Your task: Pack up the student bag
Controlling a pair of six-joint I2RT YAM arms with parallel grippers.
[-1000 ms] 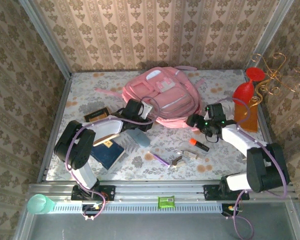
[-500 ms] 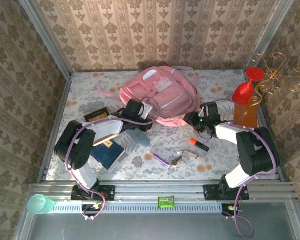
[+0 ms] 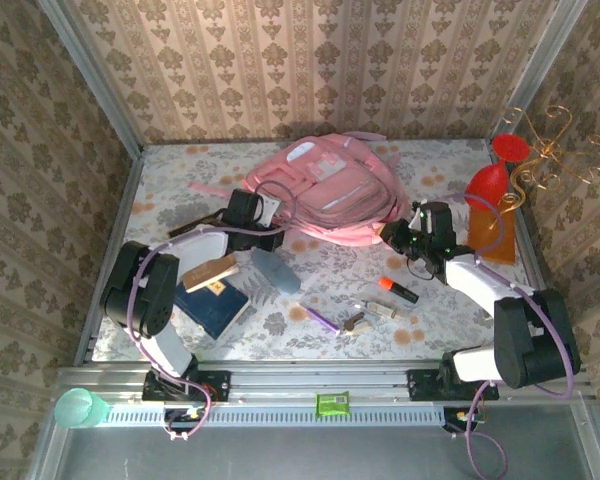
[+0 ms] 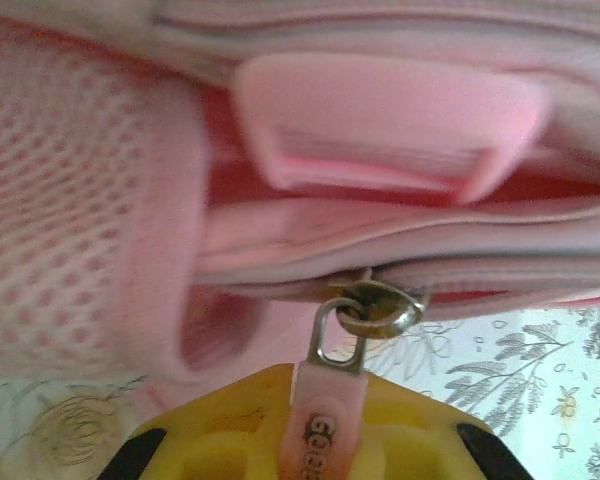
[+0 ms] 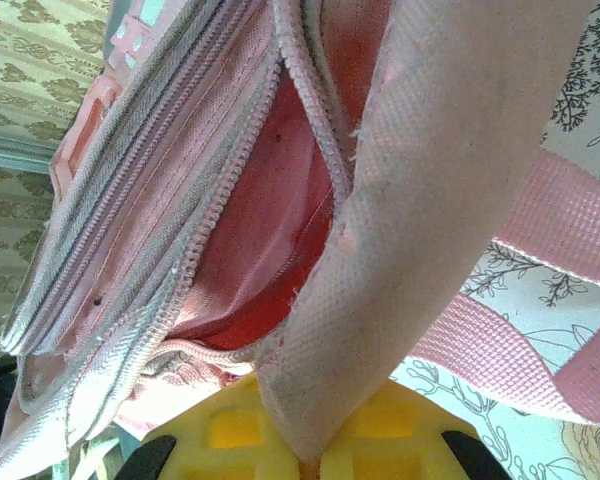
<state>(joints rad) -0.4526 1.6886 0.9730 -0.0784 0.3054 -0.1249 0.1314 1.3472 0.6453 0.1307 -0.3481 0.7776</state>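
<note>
The flowery table [image 3: 445, 175] holds the pink student bag [image 3: 332, 190], a blue book [image 3: 212, 306], a purple pen [image 3: 320, 318] and a marker [image 3: 398, 290]

Top external camera: mounted high beyond the near edge of the table [image 3: 170, 185], tilted down and forward to the wallpapered back wall [image 3: 310, 60]. It is distant, with the student bag [image 3: 330, 190] mid-frame. Left wrist camera: sights along the yellow left end effector [image 4: 325, 445] at the frame bottom, very close to the bag's side, with the zipper pull [image 4: 330, 400] just ahead. Right wrist camera: equally close over the right end effector [image 5: 300, 445], facing an open zip seam and a pink strap [image 5: 450, 180]. All three views share the bag and the patterned table cloth.
</note>
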